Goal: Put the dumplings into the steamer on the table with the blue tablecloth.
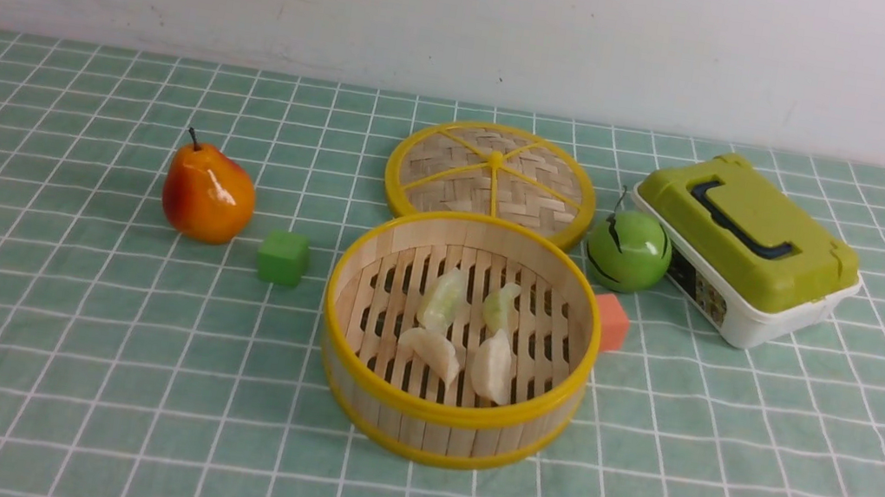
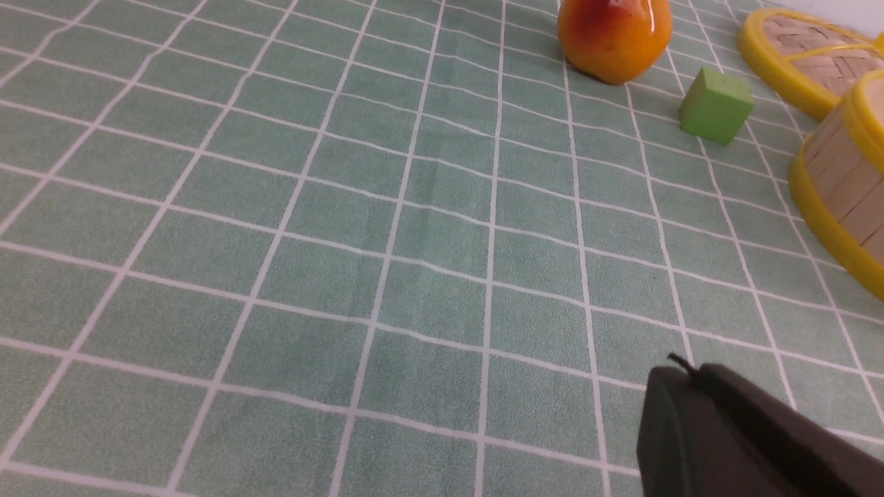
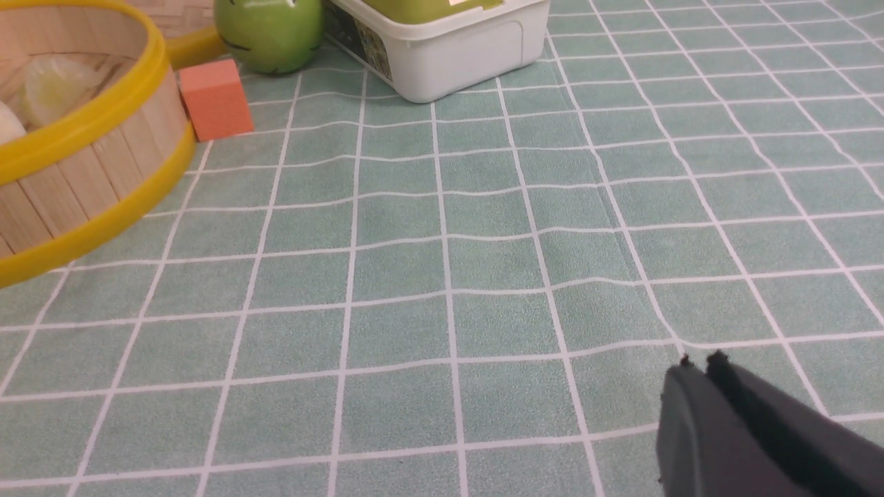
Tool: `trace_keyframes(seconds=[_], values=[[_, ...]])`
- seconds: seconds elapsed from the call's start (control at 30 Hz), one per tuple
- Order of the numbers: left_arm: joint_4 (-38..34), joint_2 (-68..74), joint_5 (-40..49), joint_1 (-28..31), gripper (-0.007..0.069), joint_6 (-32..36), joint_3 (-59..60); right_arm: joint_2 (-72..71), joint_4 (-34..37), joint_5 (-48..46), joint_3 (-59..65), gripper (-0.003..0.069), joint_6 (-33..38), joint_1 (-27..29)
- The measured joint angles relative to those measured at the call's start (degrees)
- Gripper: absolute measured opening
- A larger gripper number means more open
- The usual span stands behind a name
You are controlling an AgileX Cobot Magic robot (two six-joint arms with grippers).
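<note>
The steamer [image 1: 450, 435] stands at the middle of the table, on the blue tablecloth [image 1: 47, 312]. Inside it lie the dumplings: two pale green ones [image 1: 444, 299] [image 1: 499, 305] at the back and two off-white ones [image 1: 431, 352] [image 1: 493, 367] in front. Neither arm shows in the front view. My left gripper [image 2: 690, 373] is shut and empty over bare cloth, well away from the steamer's wall [image 2: 839, 179]. My right gripper [image 3: 699, 364] is shut and empty too, on the other side of the steamer [image 3: 83, 172], where a green dumpling [image 3: 55, 86] shows over the rim.
The woven lid [image 1: 493, 175] lies flat behind the steamer. A pear [image 1: 207, 194] and a green cube [image 1: 283, 257] sit to the left. An orange cube [image 1: 612, 321], a green apple [image 1: 628, 250] and a green-lidded white box [image 1: 745, 246] sit to the right.
</note>
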State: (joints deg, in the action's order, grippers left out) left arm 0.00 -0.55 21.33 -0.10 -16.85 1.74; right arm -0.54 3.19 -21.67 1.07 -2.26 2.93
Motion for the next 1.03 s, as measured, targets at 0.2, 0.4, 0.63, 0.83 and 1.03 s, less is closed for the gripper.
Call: trace_keyframes(seconds=[0.2, 0.4, 0.63, 0.83, 1.03], values=[[0.0, 0.0, 0.0, 0.0, -0.0012, 0.0, 0.0, 0.0, 0.0, 0.0, 0.0, 0.0019, 0.0, 0.0], [0.0, 0.0, 0.0, 0.0, -0.0011, 0.0, 0.0, 0.0, 0.0, 0.0, 0.0, 0.0021, 0.0, 0.0], [0.0, 0.0, 0.0, 0.0, -0.0011, 0.0, 0.0, 0.0, 0.0, 0.0, 0.0, 0.0027, 0.0, 0.0], [0.0, 0.0, 0.0, 0.0, -0.0006, 0.0, 0.0, 0.0, 0.0, 0.0, 0.0, 0.0036, 0.0, 0.0], [0.0, 0.0, 0.0, 0.0, -0.0004, 0.0, 0.0, 0.0, 0.0, 0.0, 0.0, 0.0042, 0.0, 0.0]])
